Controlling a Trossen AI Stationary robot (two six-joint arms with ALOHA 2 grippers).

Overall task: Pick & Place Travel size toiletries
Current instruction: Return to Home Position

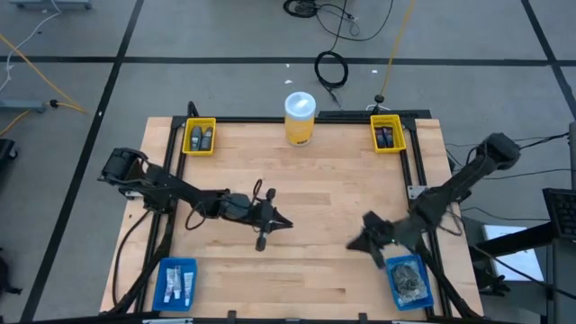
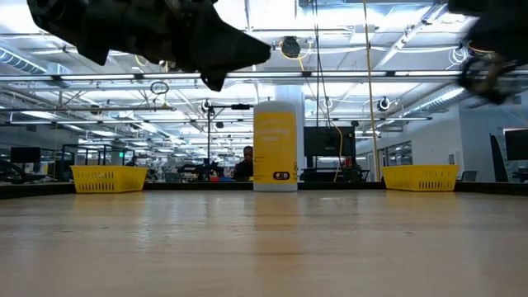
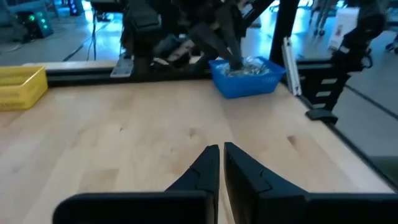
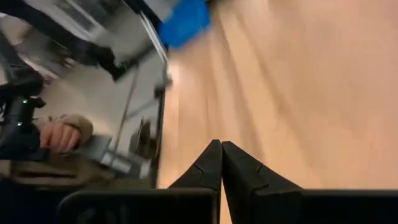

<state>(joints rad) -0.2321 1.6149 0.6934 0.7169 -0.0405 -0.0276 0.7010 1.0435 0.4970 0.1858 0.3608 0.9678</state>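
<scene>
The wooden table (image 1: pixel 315 180) lay bare across its middle, and both my arms hung over it. My left arm reached in from the left side. My left gripper (image 1: pixel 277 221) sat above the bare wood near the table's centre, its fingers (image 3: pixel 205 163) drawn together to a thin slit with nothing between them. My right arm came in from the right edge. My right gripper (image 1: pixel 357 241) was well above the wood just beside the right blue bin (image 1: pixel 393 281), its fingers (image 4: pixel 211 155) pressed tip to tip and holding nothing.

The yellow jar (image 1: pixel 300 117) with its white lid stood upright at the middle of the far edge. A yellow bin sat in each far corner, one on the left (image 1: pixel 187 139) and one on the right (image 1: pixel 375 135). Each of them had dark containers (image 1: pixel 202 138) lying inside.

The left blue bin (image 1: pixel 159 283) sat at the near left corner with the white tubes (image 1: pixel 180 286) side by side in it. The right blue bin at the near right corner held a heap of grey and dark items (image 1: pixel 409 277). I could not tell those items apart.

In my right wrist view, a person's hand (image 4: pixel 59 134) showed past the table edge.
</scene>
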